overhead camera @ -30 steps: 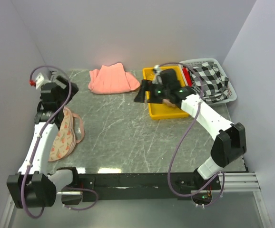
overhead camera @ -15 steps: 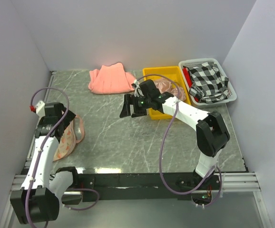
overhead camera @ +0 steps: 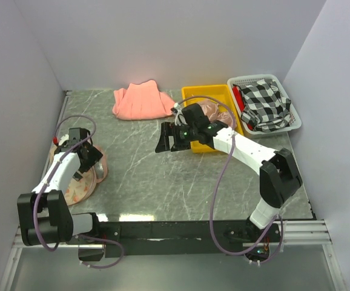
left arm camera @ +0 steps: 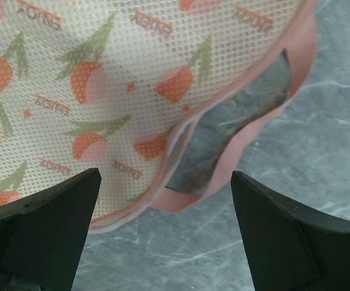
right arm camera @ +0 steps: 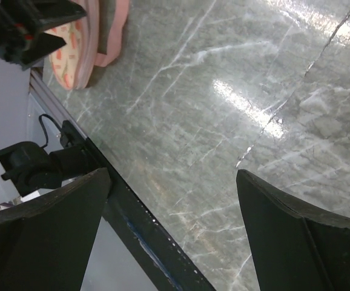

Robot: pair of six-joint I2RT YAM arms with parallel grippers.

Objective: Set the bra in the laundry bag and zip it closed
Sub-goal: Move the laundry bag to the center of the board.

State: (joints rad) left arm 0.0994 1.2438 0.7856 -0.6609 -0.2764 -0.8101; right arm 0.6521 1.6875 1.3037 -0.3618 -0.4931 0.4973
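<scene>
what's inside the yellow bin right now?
The bra, shiny pink, lies in the yellow bin. The right arm crosses over the bin's near half, so the rest of the bra, and anything else lying there, is hidden.

We see our left arm (overhead camera: 59, 174) folded back near its base, left gripper (overhead camera: 84, 162) pointing downward, jaws spread wide, our right arm (overhead camera: 247, 151) stretched forward and to the left, right gripper (overhead camera: 166, 140) tilted down, jaws wide apart too

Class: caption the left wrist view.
Open left claw above the laundry bag, its pink strap looped out beside it, on the marble table.
</scene>
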